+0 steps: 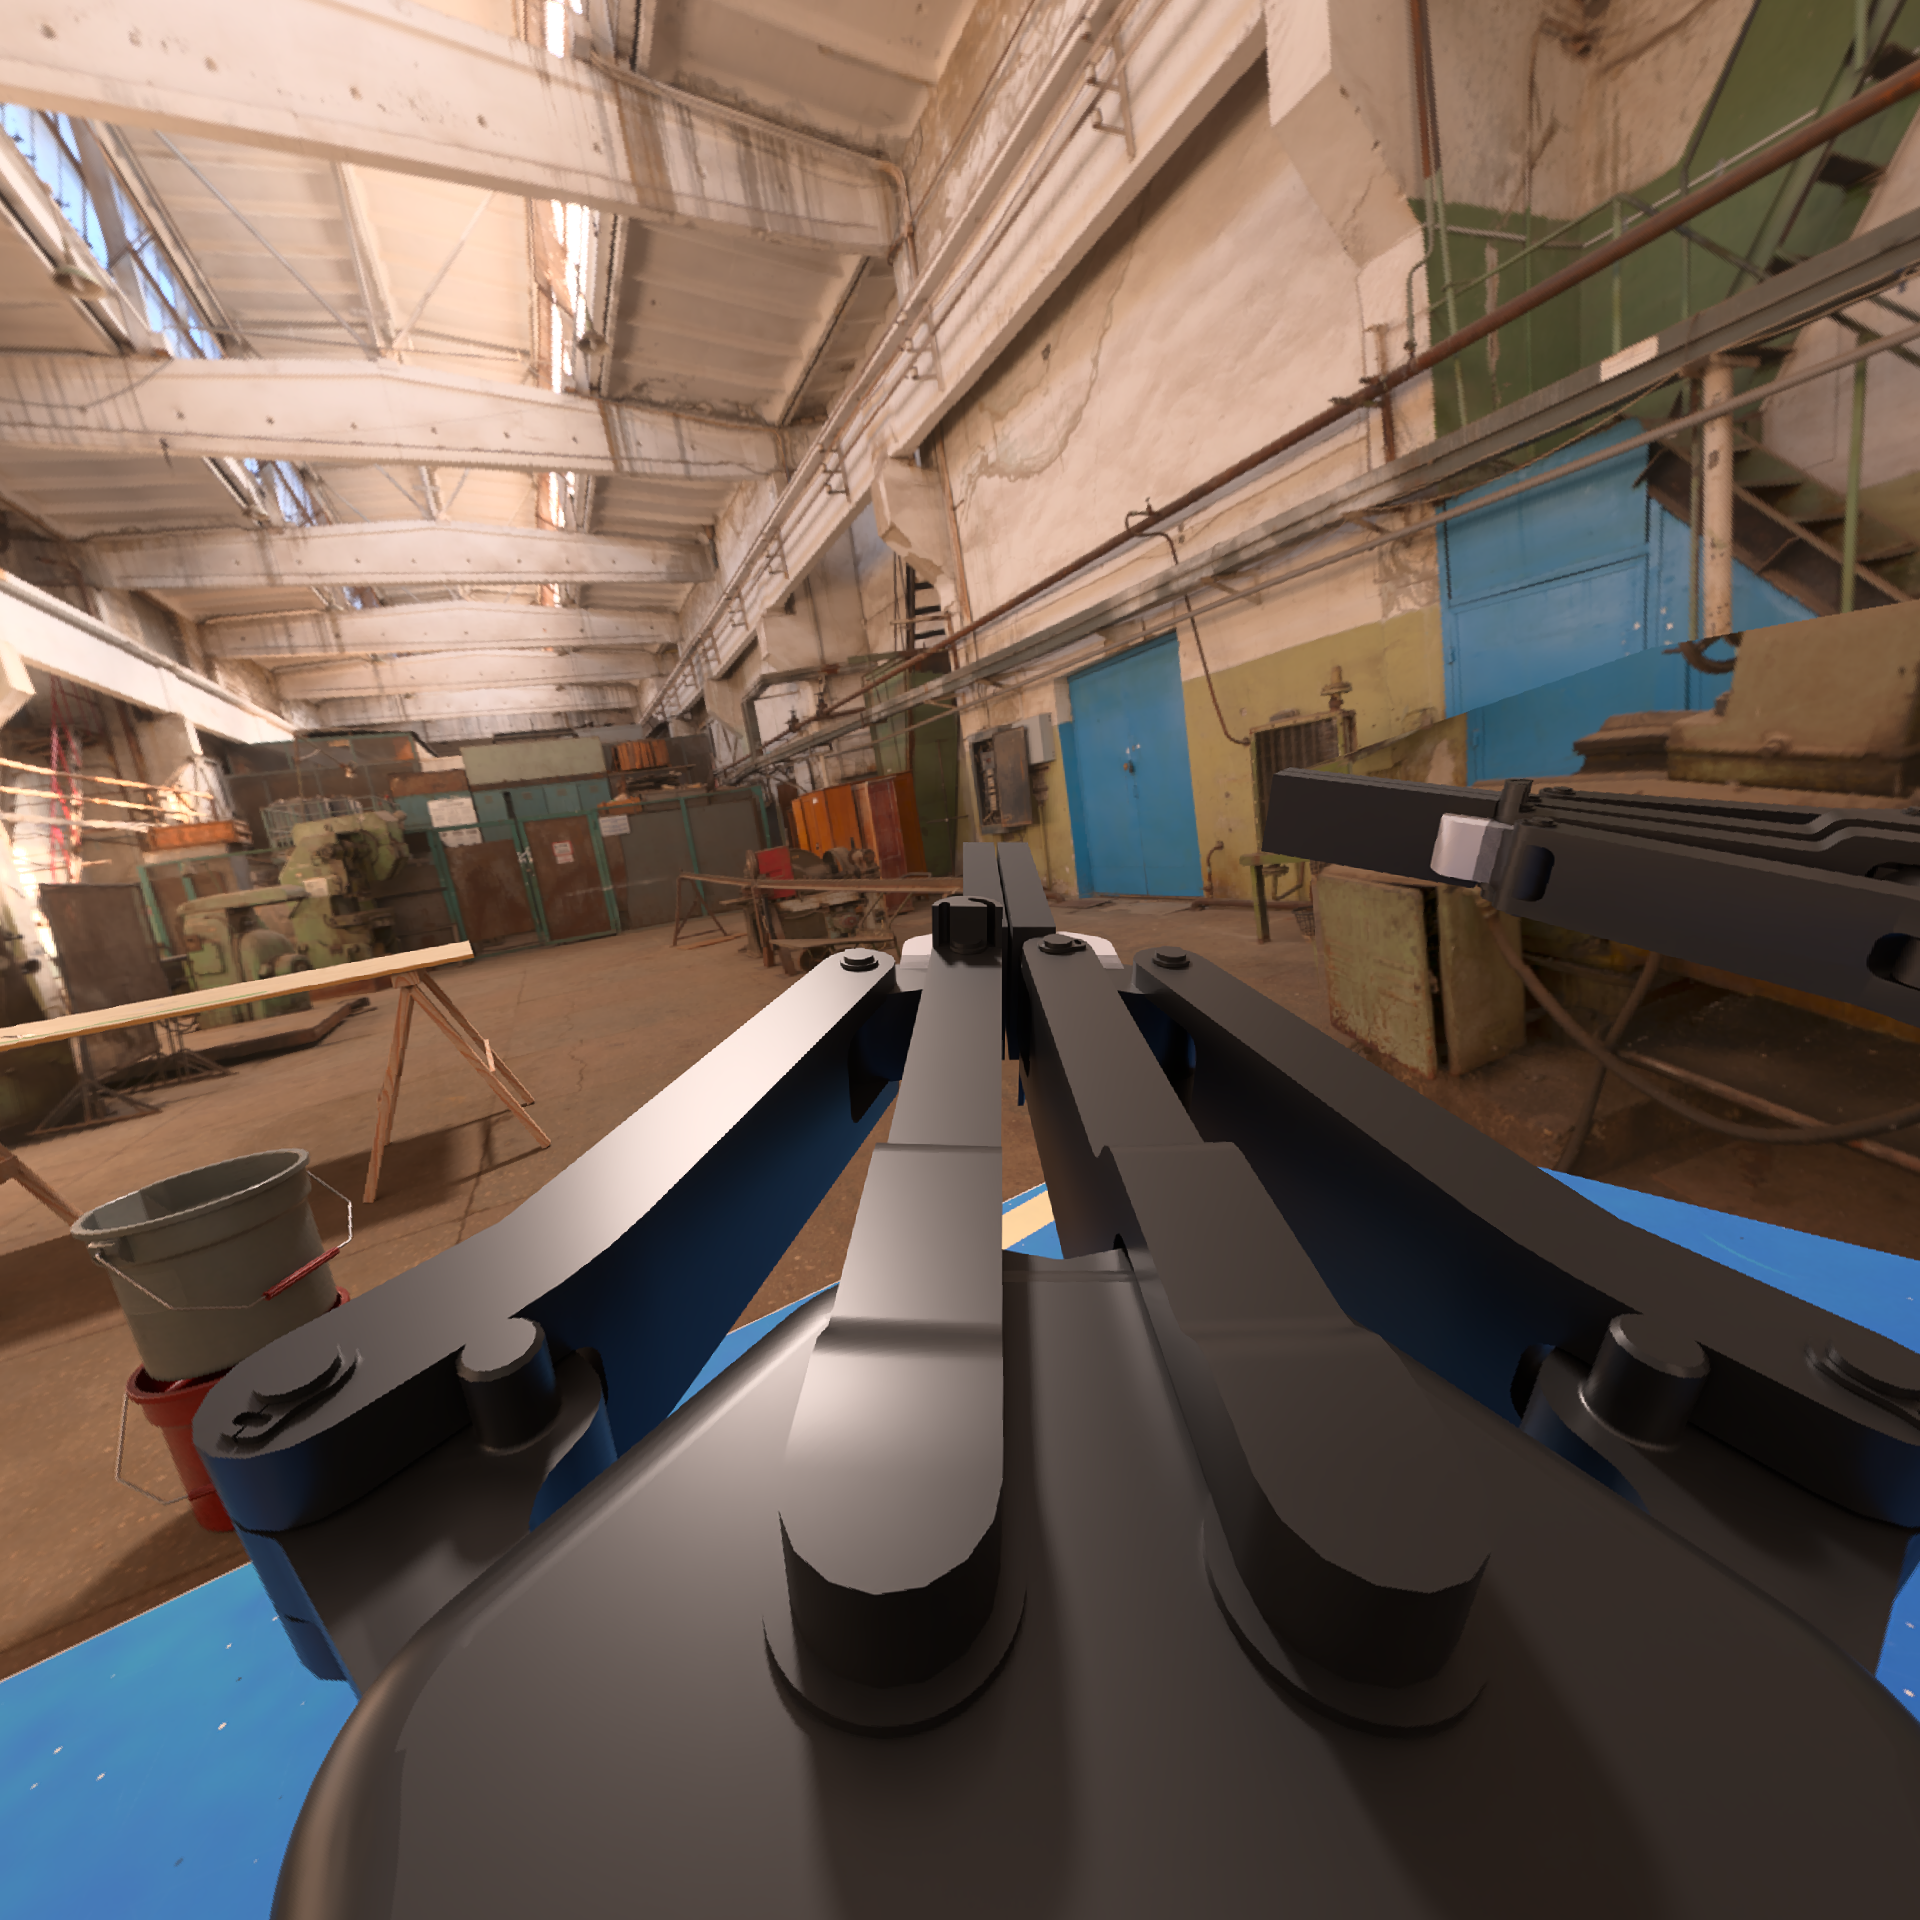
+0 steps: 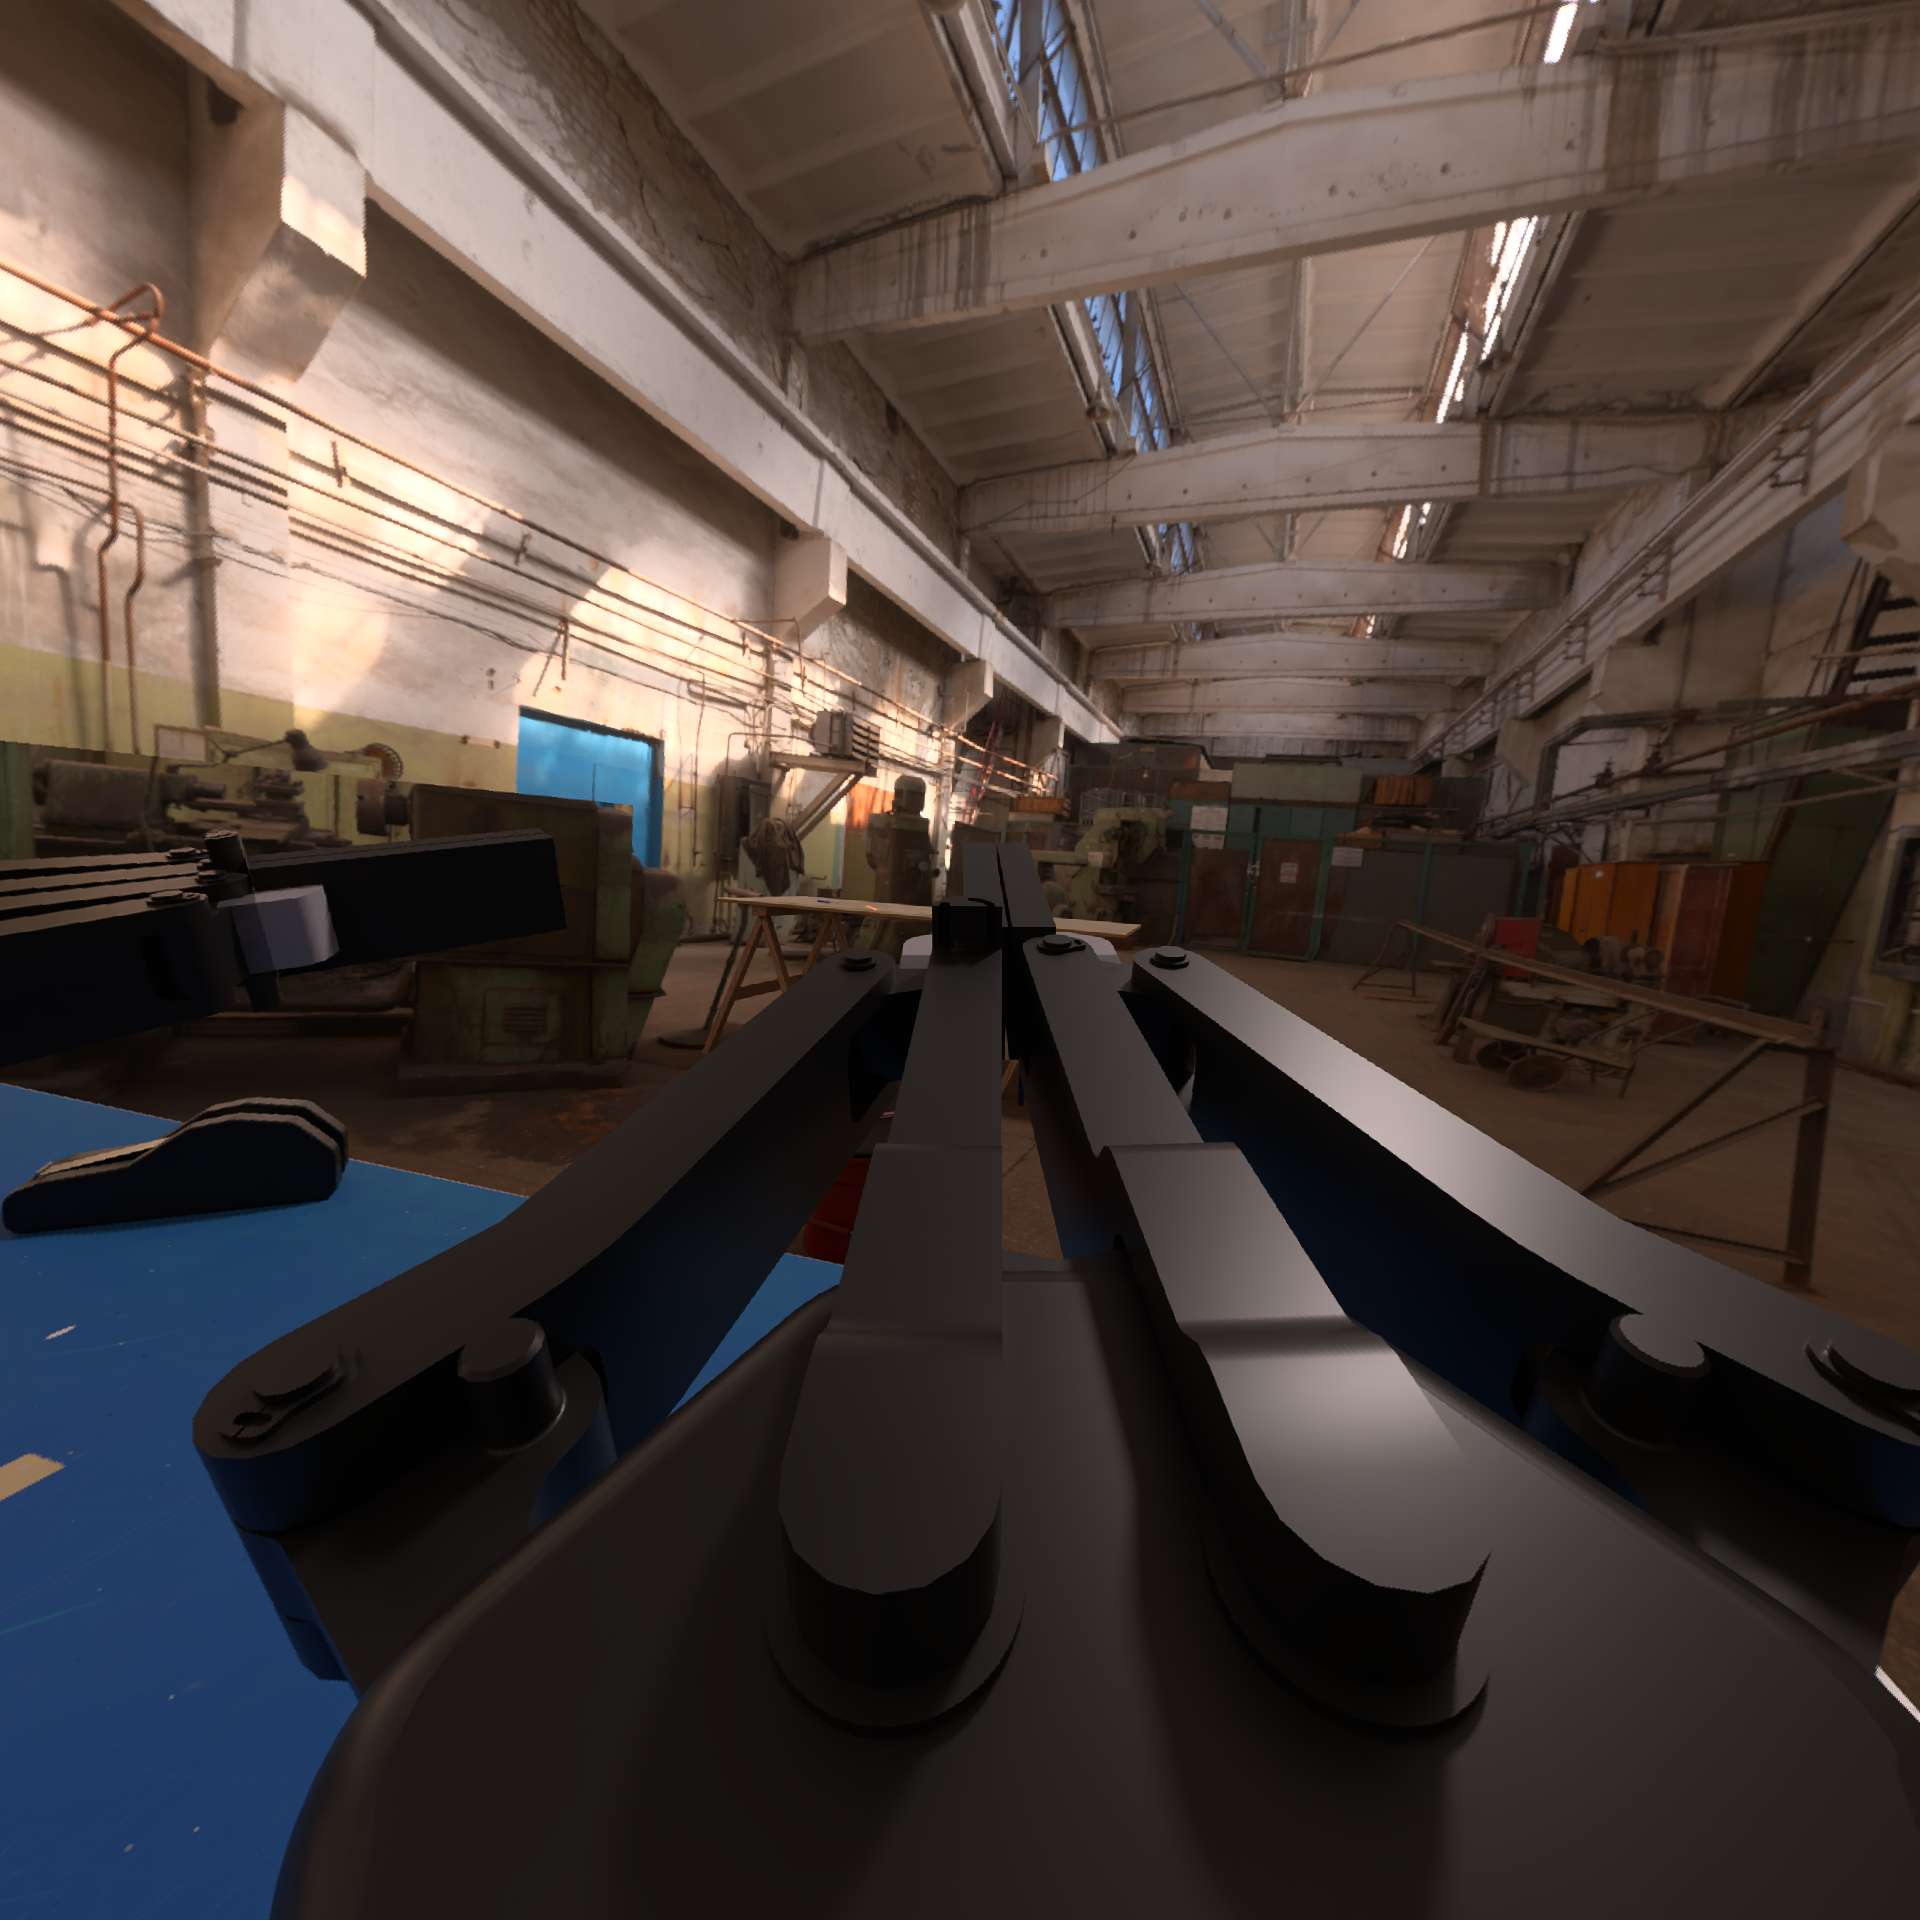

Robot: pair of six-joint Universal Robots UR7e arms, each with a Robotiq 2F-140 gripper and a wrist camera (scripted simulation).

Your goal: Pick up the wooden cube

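Notably, the wooden cube was not visible in either wrist view; its place on the table could not be established, and it was probably below or behind both cameras' fields. Neither gripper held it.

The left gripper (image 1: 1000, 883) was found fully closed – fingers pressed flat together with nothing between them – and aimed level, out past the table's far edge into the workshop hall. The right gripper (image 2: 1000, 883) stood in the same condition: jaws brought together, empty, pointing horizontally over the far edge. This looked like a neutral waiting posture, not an approach, since neither tool was tilted down toward the work surface.

Each view caught the other arm at its side: the right gripper appeared at the right margin of the left wrist view, the left gripper at the left margin of the right wrist view, both held above the blue table (image 2: 156, 1507). A dark, flat, rounded object (image 2: 182, 1164), of uncertain identity, lay near the table's far edge in the right wrist view. A small tan patch (image 2: 29, 1475) showed on the blue surface at the left margin – too little was seen to say what it was.

Beyond the table, a grey bucket (image 1: 213, 1257) was stacked in a red bucket (image 1: 182, 1444) on the floor off the left corner, with a trestle bench (image 1: 312, 987) behind.

In judgement, the pick had not begun: a gripper would have to open, tip downward and locate the cube first.
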